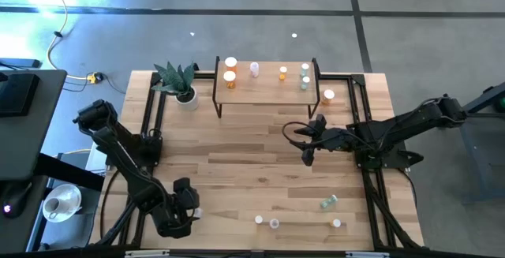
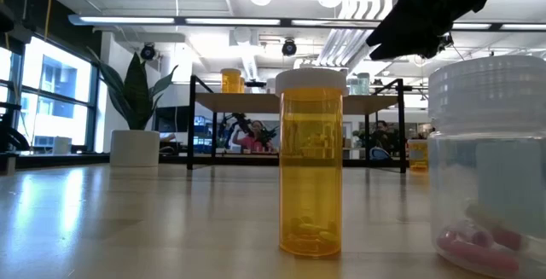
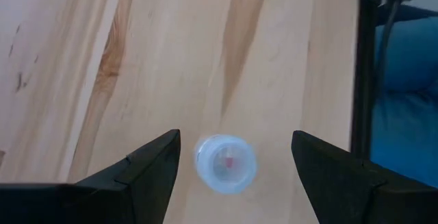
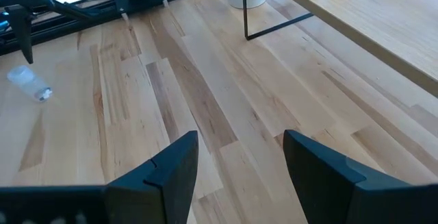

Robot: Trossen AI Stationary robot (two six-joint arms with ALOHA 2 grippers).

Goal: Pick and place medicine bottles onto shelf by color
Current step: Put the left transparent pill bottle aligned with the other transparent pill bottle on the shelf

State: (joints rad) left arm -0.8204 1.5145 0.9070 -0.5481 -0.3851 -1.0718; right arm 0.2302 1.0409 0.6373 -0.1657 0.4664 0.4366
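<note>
A small clear medicine bottle [image 3: 226, 164] stands upright on the tabletop near the front left corner, also seen as the clear bottle [image 4: 31, 83]. My left gripper [image 3: 236, 138] hangs over it, slanting down and open, one finger on either side without touching. My right gripper [image 4: 239, 155] is open above the middle of the table [image 1: 308, 143], holding nothing. The shelf [image 1: 268, 92] stands at the far edge with orange bottles [image 1: 230, 69] at its left, a white one [image 1: 254, 69], a small orange one [image 1: 282, 72] and green ones [image 1: 305, 75] at its right.
Near the front edge stand two white-capped bottles [image 1: 266, 222] and one more [image 1: 336, 223]; a green bottle [image 1: 327, 203] lies on its side. An orange bottle [image 1: 328, 96] stands right of the shelf. A potted plant [image 1: 180, 80] is at the far left. Black frame rails [image 1: 150, 124] run along both sides.
</note>
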